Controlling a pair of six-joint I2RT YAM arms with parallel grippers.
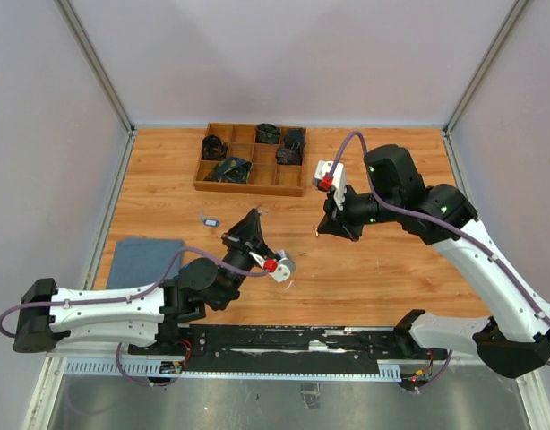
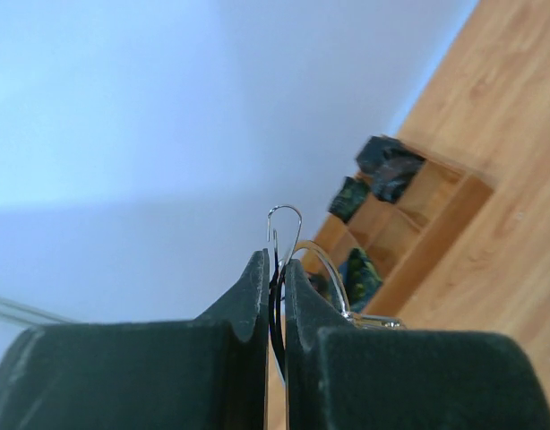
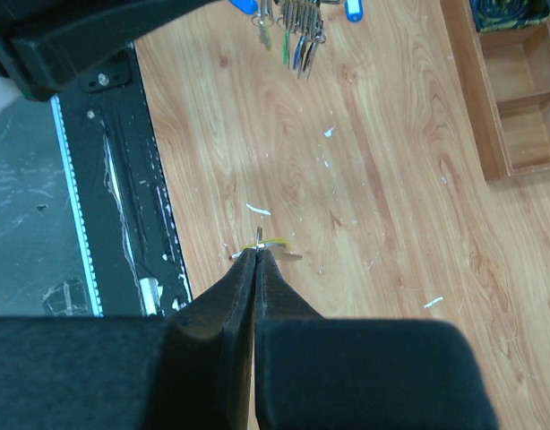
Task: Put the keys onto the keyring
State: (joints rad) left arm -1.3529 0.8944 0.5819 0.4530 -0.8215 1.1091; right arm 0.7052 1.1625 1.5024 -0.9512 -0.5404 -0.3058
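First, nearest the bases, your left gripper (image 1: 254, 216) was clamped tight on the keyring (image 2: 284, 208), with the thin wire loop standing up past the fingertips and clear of the table (image 1: 391, 287). In the right wrist view a bunch of keys (image 3: 293, 36) hung close by that gripper; whether they were already threaded on the wire could not be confirmed. Slightly further out, your right gripper (image 3: 257, 255) was closed on a single small key (image 3: 270, 242) showing a trace of yellow, held above the wood and apart from the ring. The step in hand appeared to be carrying this key to the ring. To do it well, you likely needed to hold the left arm steady, present the key's hole square to the wire's free end, and advance slowly, since so thin a grip would probably let the key pivot on contact. To the left of both grippers lay a small blue tag (image 1: 208, 219), and furthest off stood the wooden tray (image 1: 252, 186).
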